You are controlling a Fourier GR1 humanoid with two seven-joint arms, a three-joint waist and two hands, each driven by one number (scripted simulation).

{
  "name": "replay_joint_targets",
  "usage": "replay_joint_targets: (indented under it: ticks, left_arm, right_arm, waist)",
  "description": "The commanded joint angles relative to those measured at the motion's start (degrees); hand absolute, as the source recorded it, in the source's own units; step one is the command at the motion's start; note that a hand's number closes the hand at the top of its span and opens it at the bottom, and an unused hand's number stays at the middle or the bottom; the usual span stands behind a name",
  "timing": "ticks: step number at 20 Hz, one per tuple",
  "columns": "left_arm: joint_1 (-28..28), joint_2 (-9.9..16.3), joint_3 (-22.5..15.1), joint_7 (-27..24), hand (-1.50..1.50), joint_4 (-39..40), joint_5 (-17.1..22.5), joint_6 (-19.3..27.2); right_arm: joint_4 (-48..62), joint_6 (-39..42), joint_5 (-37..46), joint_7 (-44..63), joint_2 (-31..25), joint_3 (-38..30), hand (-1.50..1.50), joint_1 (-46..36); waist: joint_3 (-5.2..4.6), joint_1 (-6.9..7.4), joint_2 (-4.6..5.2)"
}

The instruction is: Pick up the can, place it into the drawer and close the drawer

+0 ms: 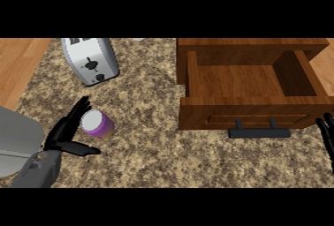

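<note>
- The left robot hand (65, 132) reaches in from the lower left, fingers straight and spread, thumb jutting right; it is open and just beside the can (98, 124), gripping nothing.
- The can stands on the speckled tabletop (157, 145), left of the open wooden drawer (251, 88).
- The right robot hand (326, 132) rests open at the right edge, fingers up.
- A toaster (91, 59) sits behind the can.

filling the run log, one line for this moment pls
left hand open beside can | can on counter | drawer open | right hand resting at right edge
</note>
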Motion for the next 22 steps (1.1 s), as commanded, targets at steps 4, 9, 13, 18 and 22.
replay_joint_targets:
  ticks: [4,9,13,18,22]
  left_arm:
    - [-4.7,-0.65,0.06,-1.18,-1.5,5.72,-0.44,1.09]
    - [-6.84,0.78,0.59,-3.07,-1.5,10.23,-0.78,0.85]
    - [-7.14,-2.47,-0.72,-1.19,-1.5,8.05,-1.03,2.93]
    - [-8.52,-3.26,-1.17,-2.86,-1.5,9.33,-1.33,2.18]
    - [-6.21,-5.14,-1.98,1.32,1.5,2.19,0.21,1.44]
  right_arm:
    - [-1.22,-0.31,0.53,1.8,1.05,0.8,-1.5,-0.91]
    - [-4.39,0.03,-0.8,3.48,1.19,-0.16,-1.5,0.48]
    - [-3.56,2.82,-3.42,1.85,0.15,-2.39,-1.5,2.99]
    - [2.08,0.61,-0.66,0.42,0.74,-2.03,-1.5,-2.31]
    - [-0.83,3.02,-4.52,0.06,-0.11,-4.27,-1.5,2.71]
  waist:
    - [-0.01,-0.13,0.05]
    - [-0.03,-0.39,0.12]
    - [0.0,-0.29,0.03]
    - [0.0,-0.13,0.09]
    - [0.07,0.4,-0.23]
